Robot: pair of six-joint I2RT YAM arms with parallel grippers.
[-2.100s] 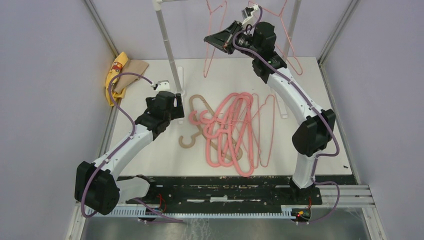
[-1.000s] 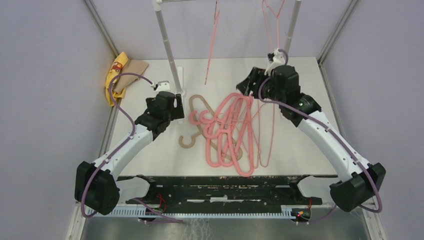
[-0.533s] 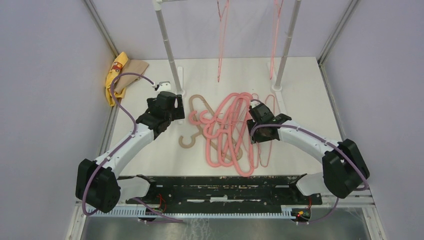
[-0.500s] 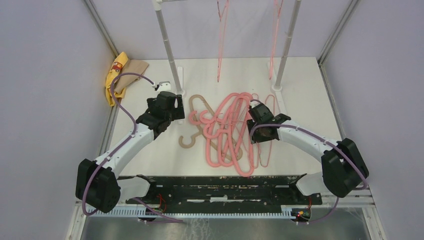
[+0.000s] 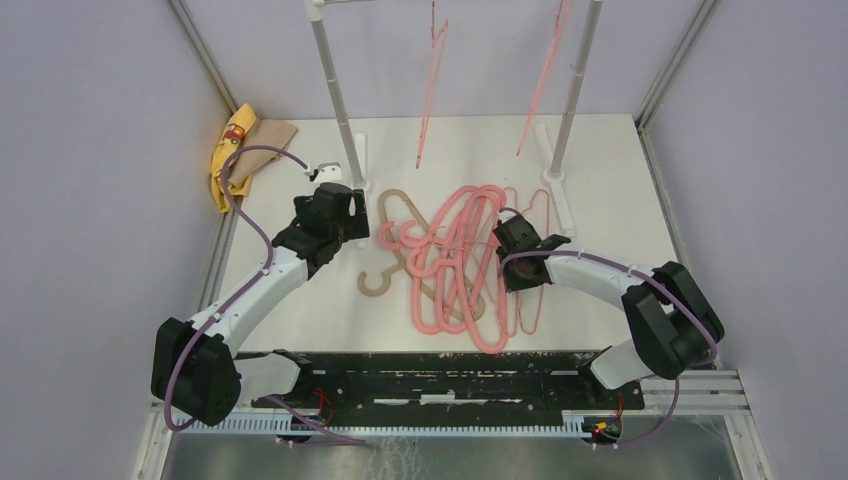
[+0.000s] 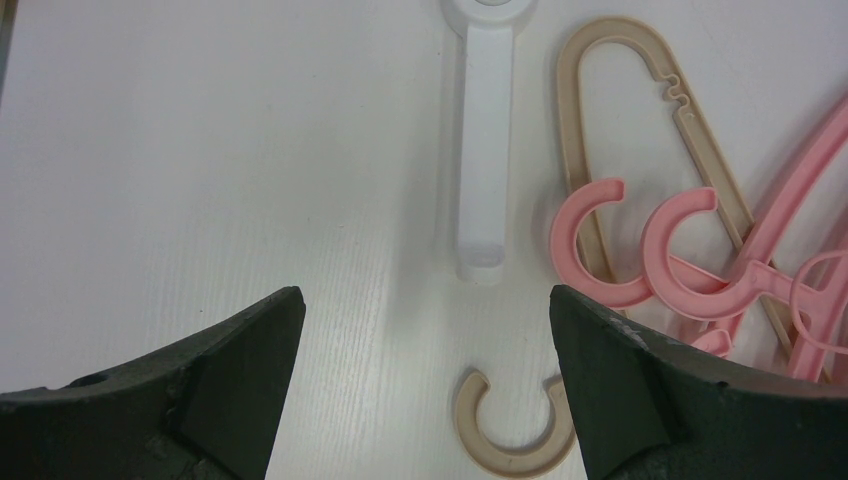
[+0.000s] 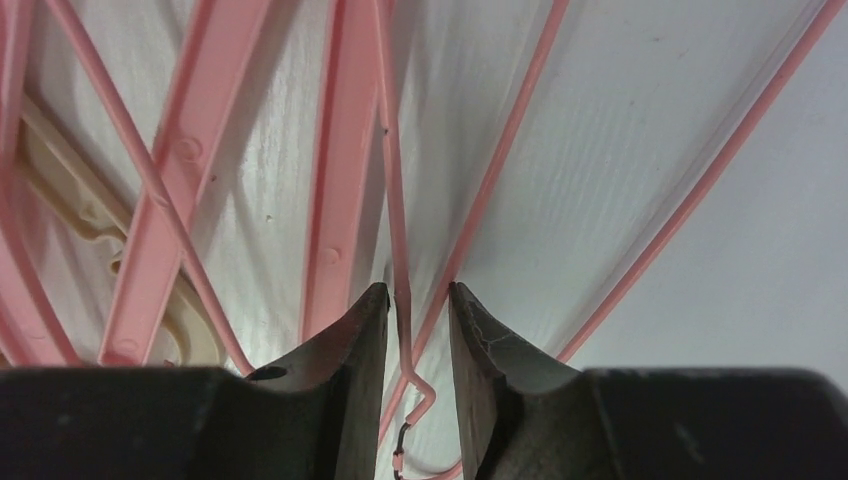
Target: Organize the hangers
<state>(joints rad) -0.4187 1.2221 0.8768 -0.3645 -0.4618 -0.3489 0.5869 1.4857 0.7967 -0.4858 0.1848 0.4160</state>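
Right gripper (image 7: 418,290): low over the table (image 5: 620,180), jaws drawn narrow but not clamped; a slim gap shows beside the wire between them.
Thin wire hanger (image 7: 393,200): pink, lying flat; one strand runs straight between the right jaws, close against one finger.
Pile of hangers (image 5: 455,260): thick pink ones tangled together, just beside the right gripper, on its side toward the left arm.
Left gripper (image 6: 425,300): jaws spread wide, nothing between them, raised above the table.
Tan hanger (image 6: 615,100): ahead and right of the left gripper, partly under pink hooks.
Rack foot (image 6: 483,150): white, straight ahead of the left gripper.
Hung hangers (image 5: 430,90): two pink wire ones, well beyond both grippers.
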